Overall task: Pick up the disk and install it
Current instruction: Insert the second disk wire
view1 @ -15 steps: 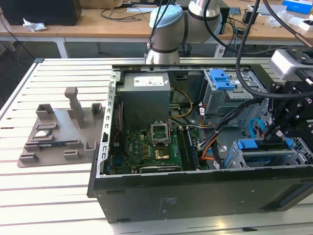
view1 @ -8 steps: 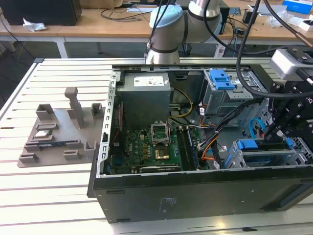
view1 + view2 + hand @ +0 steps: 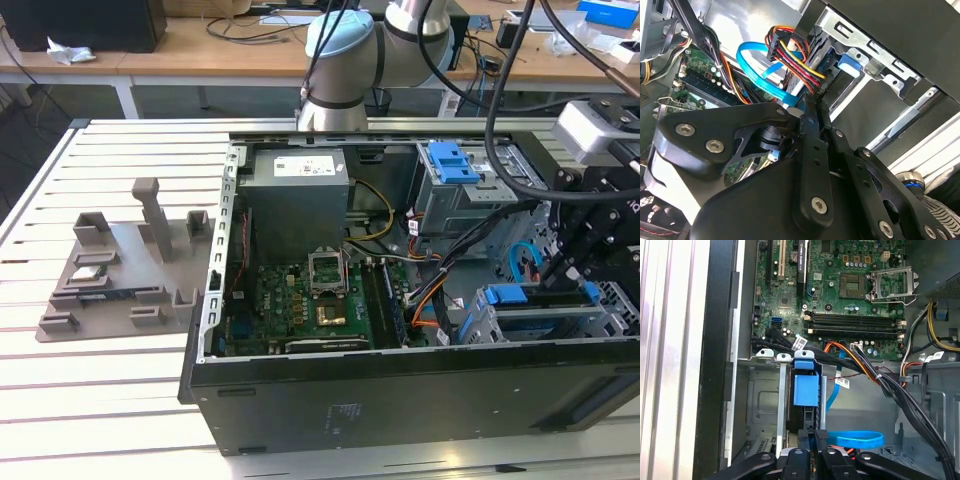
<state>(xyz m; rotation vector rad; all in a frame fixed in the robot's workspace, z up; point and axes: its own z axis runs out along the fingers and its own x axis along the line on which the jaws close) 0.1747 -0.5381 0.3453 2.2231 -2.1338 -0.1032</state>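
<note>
Exterior view shows the claw point(image 3: 585, 270) low inside the open computer case point(image 3: 400, 390); whether its fingers grip cannot be told. The disk point(image 3: 806, 390) sits upright in the bay just ahead of the claw.

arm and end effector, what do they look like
The arm has silver-grey tubes and pale blue joint caps, with black cables looping beside it. The end effector is matte black: flat linkage bars pinned with silver screws, under a light grey block at the wrist.

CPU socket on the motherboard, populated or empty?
Empty. The CPU socket has bare contacts and no processor or cooler, and its retention frame sits swung aside.
</note>
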